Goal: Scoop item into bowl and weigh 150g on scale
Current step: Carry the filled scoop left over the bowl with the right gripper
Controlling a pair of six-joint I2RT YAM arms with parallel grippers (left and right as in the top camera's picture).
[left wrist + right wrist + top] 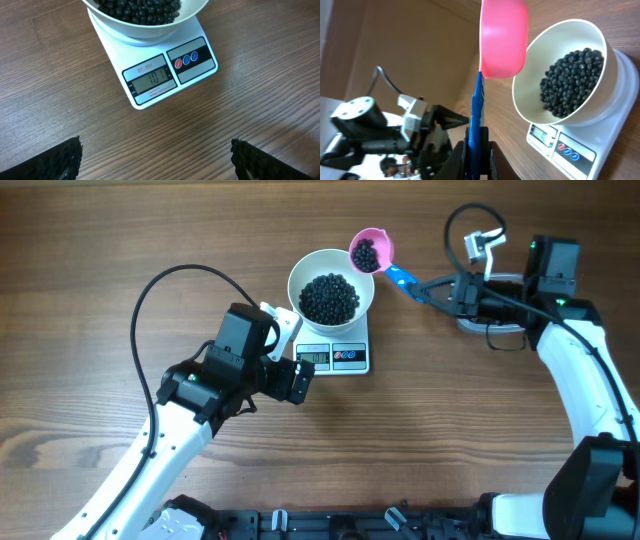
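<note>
Atop scale (345,358), bowl (296,284) of beans (330,297)

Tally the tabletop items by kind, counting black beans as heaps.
Round white bowl: 1
White rectangular digital scale: 1
Pink plastic scoop with blue handle: 1
Heaps of small black beans: 2, in bowl and in scoop
Plastic container, partly hidden by the right gripper: 1
Total: at least 6

In the left wrist view the top edge cuts off the bowl (150,31), and of the left gripper (156,162) we see only fingertips (55,160) at the bottom corners. Overhead, digits on the scale (350,360) seem too small to read.
</note>
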